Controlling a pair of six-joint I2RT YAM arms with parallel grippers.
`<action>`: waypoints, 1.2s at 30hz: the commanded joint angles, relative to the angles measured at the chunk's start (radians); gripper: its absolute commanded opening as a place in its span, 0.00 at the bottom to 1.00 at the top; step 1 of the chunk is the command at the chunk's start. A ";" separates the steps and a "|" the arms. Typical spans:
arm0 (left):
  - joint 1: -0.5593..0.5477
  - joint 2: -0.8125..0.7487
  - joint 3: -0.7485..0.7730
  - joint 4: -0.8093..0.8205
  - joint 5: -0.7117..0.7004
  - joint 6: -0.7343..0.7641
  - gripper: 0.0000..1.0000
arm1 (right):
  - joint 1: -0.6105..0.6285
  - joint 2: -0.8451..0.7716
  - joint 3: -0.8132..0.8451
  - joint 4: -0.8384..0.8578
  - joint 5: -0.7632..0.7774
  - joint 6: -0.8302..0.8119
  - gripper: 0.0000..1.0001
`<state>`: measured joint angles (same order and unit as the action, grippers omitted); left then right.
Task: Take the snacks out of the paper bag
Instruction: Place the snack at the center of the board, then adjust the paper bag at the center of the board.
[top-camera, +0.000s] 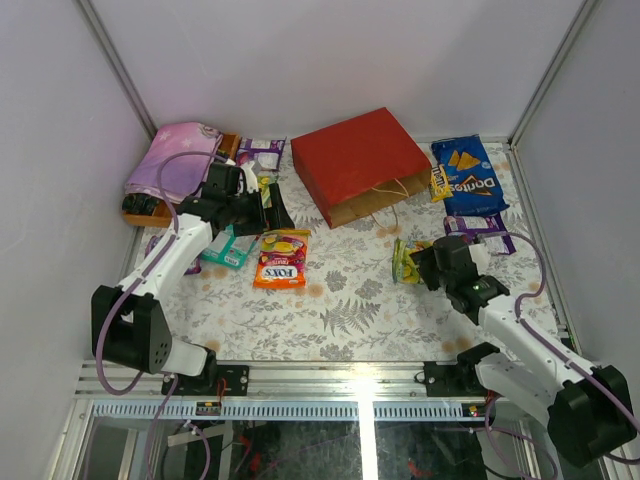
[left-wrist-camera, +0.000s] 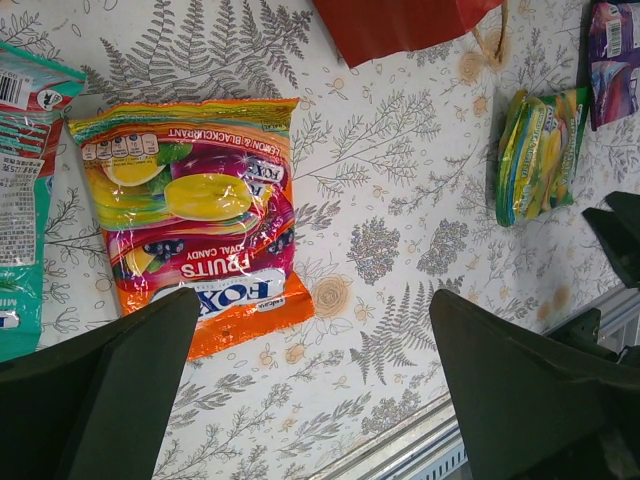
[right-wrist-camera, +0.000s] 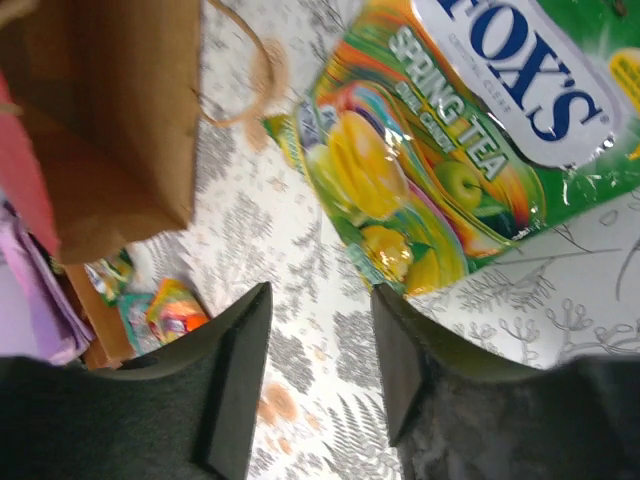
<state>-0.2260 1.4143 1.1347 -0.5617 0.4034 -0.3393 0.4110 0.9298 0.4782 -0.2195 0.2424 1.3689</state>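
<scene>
pink-purple folded cloth (top-camera: 178, 158) lies far-left on fern-patterned table (top-camera: 350, 300).

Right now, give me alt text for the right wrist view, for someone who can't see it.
A green candy bag lies on the fern-print table just beyond the right gripper, whose jaws stand apart and empty. At upper left is the open brown mouth of the paper bag, its cord handle on the table.

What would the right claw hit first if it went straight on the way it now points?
Probably the bare tablecloth between the fingers of the open right claw, with the green Fox's packet just right of that line. Depth is unclear, so it might clip the packet's near edge.
</scene>
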 joint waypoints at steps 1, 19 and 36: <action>0.008 0.012 0.037 0.004 -0.002 0.019 1.00 | 0.020 -0.018 0.071 -0.033 0.153 -0.096 0.42; 0.009 0.013 0.029 -0.010 -0.034 0.030 1.00 | -0.028 0.451 0.209 0.256 -0.045 -0.311 0.02; 0.009 0.023 0.030 -0.012 -0.033 0.029 1.00 | -0.087 0.465 0.126 0.362 -0.122 -0.286 0.03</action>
<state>-0.2260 1.4311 1.1442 -0.5762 0.3809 -0.3286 0.3225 1.4963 0.5438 0.2729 0.0639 1.1439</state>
